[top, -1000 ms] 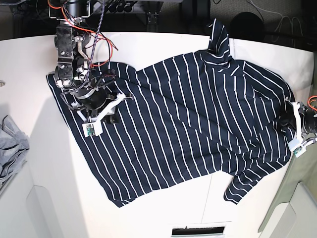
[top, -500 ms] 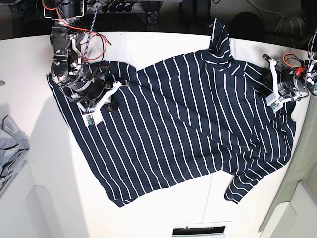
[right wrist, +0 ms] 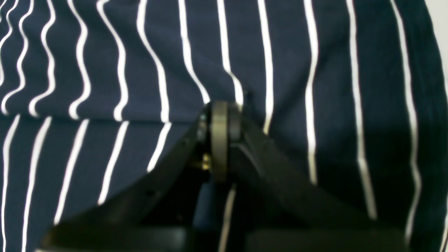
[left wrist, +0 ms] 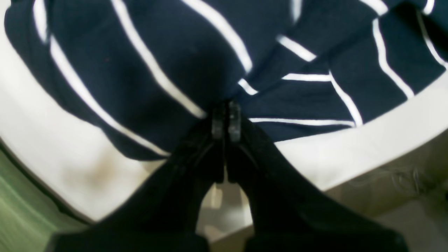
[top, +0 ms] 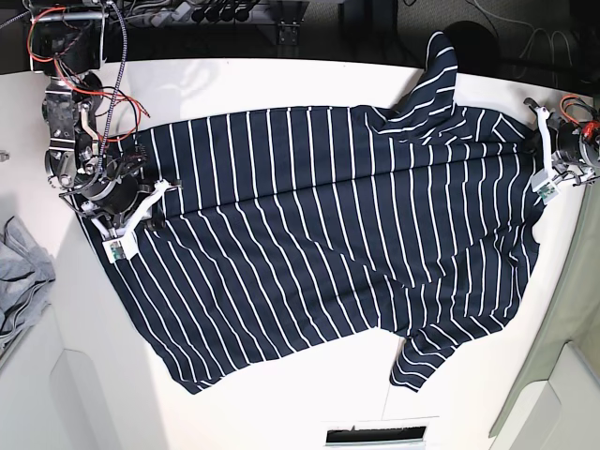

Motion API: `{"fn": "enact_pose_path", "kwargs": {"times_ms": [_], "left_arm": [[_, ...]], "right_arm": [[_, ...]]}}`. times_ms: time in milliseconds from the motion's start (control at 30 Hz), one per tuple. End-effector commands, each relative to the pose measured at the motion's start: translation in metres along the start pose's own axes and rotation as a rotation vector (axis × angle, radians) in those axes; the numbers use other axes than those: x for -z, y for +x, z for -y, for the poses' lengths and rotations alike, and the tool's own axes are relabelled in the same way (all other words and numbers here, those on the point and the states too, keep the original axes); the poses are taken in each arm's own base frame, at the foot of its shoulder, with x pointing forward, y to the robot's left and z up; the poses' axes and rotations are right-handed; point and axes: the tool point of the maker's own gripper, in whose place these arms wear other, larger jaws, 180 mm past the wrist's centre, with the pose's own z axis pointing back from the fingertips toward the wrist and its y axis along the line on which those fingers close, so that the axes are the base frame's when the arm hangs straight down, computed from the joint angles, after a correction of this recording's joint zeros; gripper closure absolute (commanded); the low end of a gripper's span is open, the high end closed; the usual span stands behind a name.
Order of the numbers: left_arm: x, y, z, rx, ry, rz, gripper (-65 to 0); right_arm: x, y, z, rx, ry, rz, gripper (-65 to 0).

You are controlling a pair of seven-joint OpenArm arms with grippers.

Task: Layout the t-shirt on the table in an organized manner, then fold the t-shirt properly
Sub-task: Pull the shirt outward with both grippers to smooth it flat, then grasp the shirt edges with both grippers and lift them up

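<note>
The t-shirt (top: 319, 234) lies spread across the white desk (top: 281, 394), its long axis running side to side in the base view between the two arms. One sleeve points toward the desk's far edge and hangs partly over it; another sleeve points toward the near edge. Its lower hem slants diagonally.

The right gripper (right wrist: 220, 105) has its jaws closed on the t-shirt's fabric; the tips show against the cloth. The left gripper (left wrist: 225, 115) likewise has its jaws clamped on a bunched edge of the t-shirt at the desk's rim.

Both wrist views are blurred, so fine fabric detail is hard to make out. Beside the desk's edge, beyond the right gripper, a grey cloth (top: 23, 272) is cut off by the frame. Red wires (top: 56, 28) run along the right arm.
</note>
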Motion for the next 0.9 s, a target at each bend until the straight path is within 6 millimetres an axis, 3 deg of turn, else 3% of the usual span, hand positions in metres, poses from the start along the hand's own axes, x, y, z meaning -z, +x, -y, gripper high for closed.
{"fn": "enact_pose_path", "kwargs": {"times_ms": [0,167,300,367,500,600,700,767,867], "left_arm": [[-0.006,-0.017,-0.003,0.027,0.001,-0.078,0.0],[-0.019,0.0,-0.001,0.096,0.008,-0.076,0.0],[-0.048,0.031,0.002,0.164,0.002,0.008,0.0],[-0.064,0.047,0.007,0.21,-0.004,0.05,0.0],[-0.088,0.074,0.019,0.32,0.004,0.11,0.0],[-0.092,0.096,0.029,0.347,-0.009,0.199,0.0],[-0.085,0.111,0.03,0.351,0.007,0.254,0.0],[-0.073,0.118,0.026,0.303,0.04,0.278,0.0],[-0.047,0.118,0.027,0.241,0.06,0.275,0.0]], "right_arm": [[-0.002,0.02,0.012,-0.014,-0.032,0.037,0.0],[-0.002,0.05,0.008,0.055,0.006,0.115,0.0],[-0.008,0.068,-0.011,0.083,0.055,0.143,0.0],[-0.014,0.074,-0.03,0.096,0.102,0.148,0.0],[-0.03,0.079,-0.086,0.123,0.269,0.175,0.0],[-0.033,0.069,-0.122,0.159,0.345,0.17,0.0],[-0.032,0.046,-0.144,0.202,0.374,0.126,0.0],[-0.032,0.028,-0.149,0.213,0.372,0.092,0.0],[-0.034,0.004,-0.137,0.243,0.321,0.045,0.0]]}}
